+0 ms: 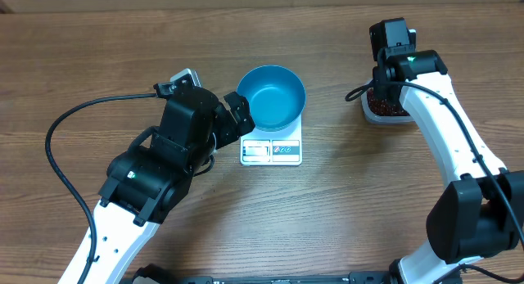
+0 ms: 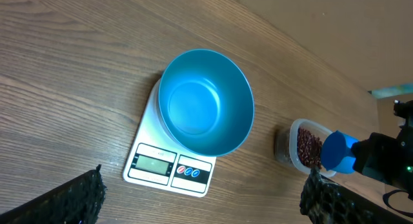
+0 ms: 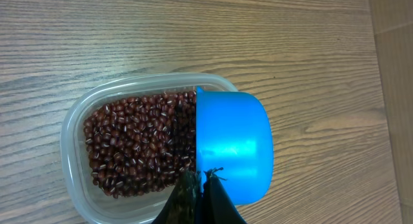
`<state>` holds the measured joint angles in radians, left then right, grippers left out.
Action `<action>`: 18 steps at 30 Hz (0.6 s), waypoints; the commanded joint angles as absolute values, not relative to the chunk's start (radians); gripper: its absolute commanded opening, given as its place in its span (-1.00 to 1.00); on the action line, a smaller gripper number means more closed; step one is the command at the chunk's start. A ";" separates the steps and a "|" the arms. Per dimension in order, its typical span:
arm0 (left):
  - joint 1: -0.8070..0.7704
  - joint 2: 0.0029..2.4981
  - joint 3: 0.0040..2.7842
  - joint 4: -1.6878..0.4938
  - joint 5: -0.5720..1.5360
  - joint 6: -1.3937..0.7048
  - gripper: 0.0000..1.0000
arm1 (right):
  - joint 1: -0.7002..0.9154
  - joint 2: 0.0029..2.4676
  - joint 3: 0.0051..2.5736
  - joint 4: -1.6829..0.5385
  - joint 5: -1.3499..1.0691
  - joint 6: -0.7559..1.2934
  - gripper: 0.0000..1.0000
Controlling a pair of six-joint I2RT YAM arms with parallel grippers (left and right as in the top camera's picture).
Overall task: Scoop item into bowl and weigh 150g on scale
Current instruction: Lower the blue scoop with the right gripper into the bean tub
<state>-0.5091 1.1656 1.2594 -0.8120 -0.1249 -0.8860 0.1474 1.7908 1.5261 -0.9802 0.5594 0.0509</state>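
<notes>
Right wrist view: right fingers (image 3: 193,198) pressed together on the handle end of the blue scoop (image 3: 232,146), pinching it. The scoop's cup hangs over the right end of the clear tub (image 3: 71,137). Its rim shows as a straight edge, so the mouth seems to face left, toward the beans (image 3: 132,146). The beans fill the tub from that edge leftward. Cannot tell whether the cup touches them

Overhead view: the teal bowl (image 1: 272,96) sits on the white scale (image 1: 272,153), overhanging its back edge. The tub stands well to the robot's right of it, under the right arm

Left wrist view: bowl interior bare, no beans in it; scale display too small to read. Left fingers (image 2: 77,197) spread wide, holding nothing, high above the table, still short of the bowl

Judgement: the scooping belongs to the right arm. The coming stroke runs leftward into the heap, along the tub's long axis. The loaded carry then goes further left to the bowl
</notes>
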 commanded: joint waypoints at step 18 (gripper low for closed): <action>-0.510 1.158 1.278 -0.811 -0.141 -0.867 0.99 | 0.152 1.814 1.557 -0.976 0.583 0.047 -0.92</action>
